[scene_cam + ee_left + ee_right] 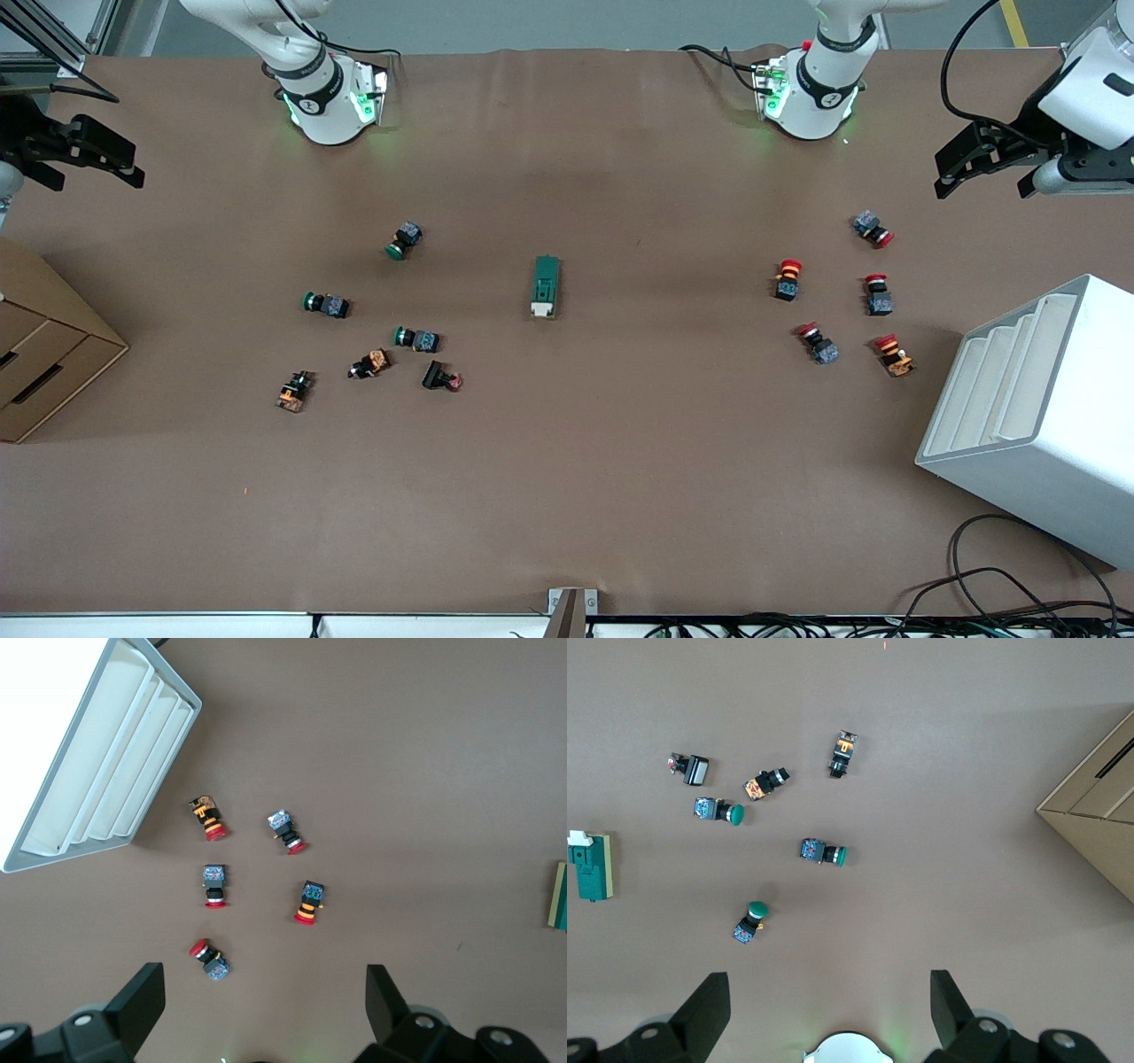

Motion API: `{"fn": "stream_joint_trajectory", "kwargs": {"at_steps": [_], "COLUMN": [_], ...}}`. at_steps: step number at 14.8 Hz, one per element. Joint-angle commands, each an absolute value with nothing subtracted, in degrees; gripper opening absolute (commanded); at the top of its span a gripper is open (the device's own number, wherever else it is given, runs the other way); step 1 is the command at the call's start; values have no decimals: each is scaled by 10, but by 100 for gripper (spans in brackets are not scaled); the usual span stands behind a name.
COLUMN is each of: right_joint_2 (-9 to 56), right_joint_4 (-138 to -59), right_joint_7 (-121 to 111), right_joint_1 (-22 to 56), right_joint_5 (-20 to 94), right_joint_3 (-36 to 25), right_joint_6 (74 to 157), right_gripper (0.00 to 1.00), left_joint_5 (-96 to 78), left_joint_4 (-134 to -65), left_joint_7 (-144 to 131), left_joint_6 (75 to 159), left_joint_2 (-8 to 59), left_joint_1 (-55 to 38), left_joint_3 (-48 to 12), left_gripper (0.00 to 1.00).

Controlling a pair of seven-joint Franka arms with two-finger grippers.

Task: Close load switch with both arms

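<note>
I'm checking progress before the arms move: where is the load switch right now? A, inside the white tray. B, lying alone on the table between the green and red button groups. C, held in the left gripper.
B: the load switch lies untouched mid-table, while the left gripper and right gripper hang open at the table's ends.

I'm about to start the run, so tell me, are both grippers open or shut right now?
Both open. The left gripper and the right gripper each show black fingers spread wide apart over the table, holding nothing; neither is near the load switch.
</note>
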State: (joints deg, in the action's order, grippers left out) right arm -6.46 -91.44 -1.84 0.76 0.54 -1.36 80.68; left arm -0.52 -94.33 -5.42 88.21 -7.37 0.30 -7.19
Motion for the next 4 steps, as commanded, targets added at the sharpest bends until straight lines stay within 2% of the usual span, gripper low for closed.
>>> {"fn": "stream_joint_trajectory", "kwargs": {"at_steps": [1,4], "right_joint_2": [-77,-76], "right_joint_4": [-925,-925], "right_joint_7": [-28,-28], "right_joint_1": [0,-1], "right_joint_5": [-4,-4], "right_joint_3": [-8,-8], "right_joint_6": [806,805], "right_gripper": [100,100], "left_joint_5": [-13,-13], "left_joint_4": [-904,-899], "left_joint_7": [-40,-40], "left_joint_6": [877,866], "left_joint_2": [-52,-46], "left_joint_1": [6,9], "left_joint_3": [-73,-71], "left_gripper": [100,100]}}
